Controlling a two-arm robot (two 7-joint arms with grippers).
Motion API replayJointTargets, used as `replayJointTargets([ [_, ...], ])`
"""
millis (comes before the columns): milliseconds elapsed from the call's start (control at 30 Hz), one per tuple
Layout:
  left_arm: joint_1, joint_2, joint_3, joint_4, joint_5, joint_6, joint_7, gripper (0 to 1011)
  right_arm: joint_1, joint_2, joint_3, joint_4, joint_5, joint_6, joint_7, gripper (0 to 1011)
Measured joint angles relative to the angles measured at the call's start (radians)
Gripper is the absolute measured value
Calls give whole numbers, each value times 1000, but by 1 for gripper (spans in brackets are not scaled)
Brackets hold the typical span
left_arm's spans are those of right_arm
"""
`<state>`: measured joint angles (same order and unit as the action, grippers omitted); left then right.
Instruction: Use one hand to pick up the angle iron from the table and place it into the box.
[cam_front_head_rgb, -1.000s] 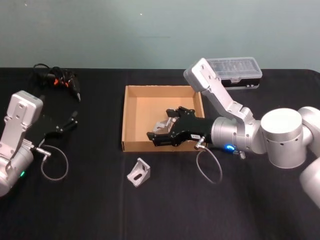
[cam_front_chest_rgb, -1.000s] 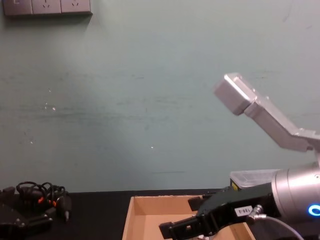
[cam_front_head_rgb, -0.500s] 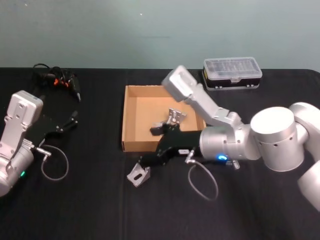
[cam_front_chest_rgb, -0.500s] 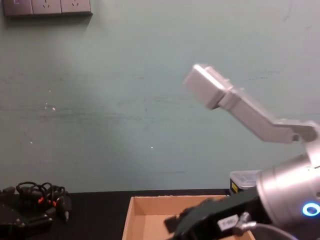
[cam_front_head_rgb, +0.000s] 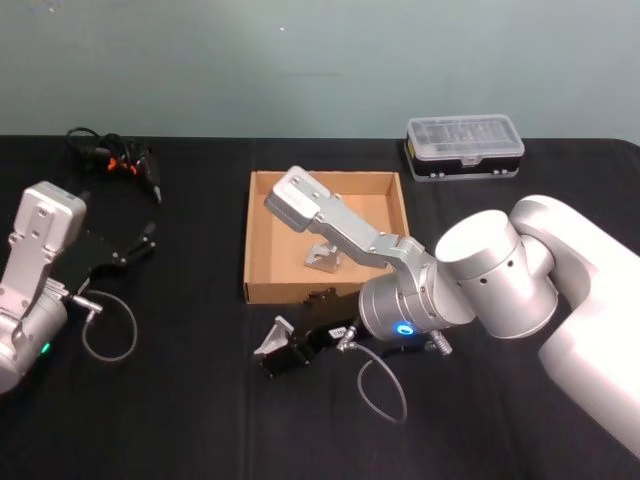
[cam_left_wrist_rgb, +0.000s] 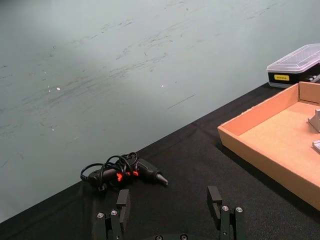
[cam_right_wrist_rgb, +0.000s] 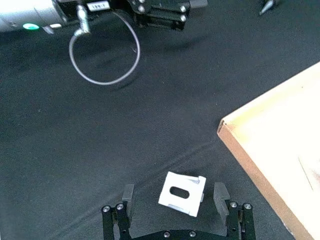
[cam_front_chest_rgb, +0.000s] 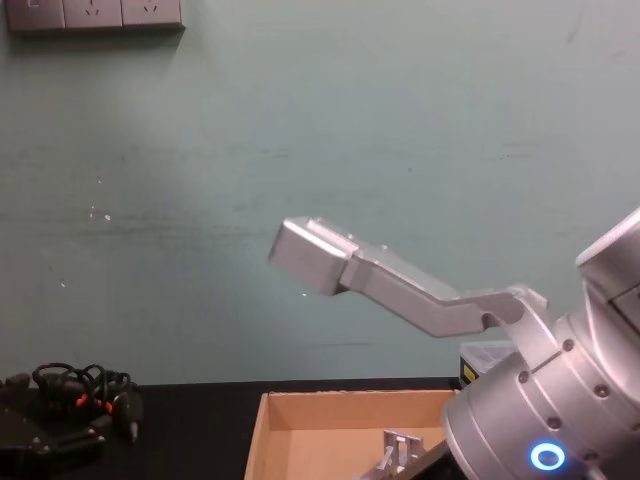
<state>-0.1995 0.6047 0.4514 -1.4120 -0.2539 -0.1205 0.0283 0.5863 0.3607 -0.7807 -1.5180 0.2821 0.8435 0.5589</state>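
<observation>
Head view: the black two-finger right gripper (cam_front_head_rgb: 283, 357) sits low on the flat black table (cam_front_head_rgb: 170, 420), just in front of the near wall of the shallow tan cardboard box (cam_front_head_rgb: 246, 235). Its fingers are spread either side of the small silver angle iron (cam_right_wrist_rgb: 181, 194), clear of it, with bare tabletop to the left and front. A second ago it hovered over the box. The left gripper (cam_left_wrist_rgb: 170, 200), fingers apart, is parked at the table's left.

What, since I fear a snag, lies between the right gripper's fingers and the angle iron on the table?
Bare table, seen in the right wrist view: the open right gripper straddles the angle iron with gaps both sides.
</observation>
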Motion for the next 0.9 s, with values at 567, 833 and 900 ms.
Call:
replayJointTargets([
  [567,0,0,0,0,0,0,0,1011,-19,-35,25,35,-45,36,-31,1003],
  [833,0,0,0,0,0,0,0,1011,-34,-43,40,36,-64,14,-29,1003],
  [900,0,0,0,0,0,0,0,1011,-39,-45,44,35,-68,6,-32,1003],
])
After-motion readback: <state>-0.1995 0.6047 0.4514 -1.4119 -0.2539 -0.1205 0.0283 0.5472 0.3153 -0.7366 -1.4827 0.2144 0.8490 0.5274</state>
